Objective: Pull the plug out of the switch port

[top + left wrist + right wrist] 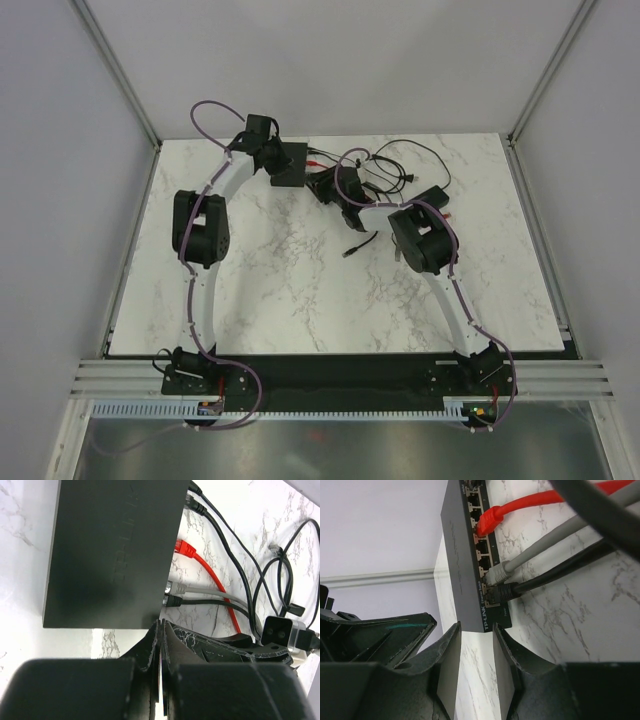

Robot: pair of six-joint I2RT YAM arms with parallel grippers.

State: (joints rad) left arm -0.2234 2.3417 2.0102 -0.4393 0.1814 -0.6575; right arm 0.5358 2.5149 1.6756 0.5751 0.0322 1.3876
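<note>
Nope, nothing pulled: red plug (487,520), grey plug (496,574), black plug (502,591) seated in switch (462,555); left fingers (182,647) shut, right fingers (447,670) half-open, empty.

Each arm is made of white tube links joined by bulky black joint housings. The left arm (205,250) and the right arm (440,270) are each fitted with a black base bolted at the silver rail (340,378), where small red and yellow marks are seen. A purple cable (188,290) is run along each arm, away from the rail. The fingers (175,640) are matte black and flecked with pale scuffs.
</note>
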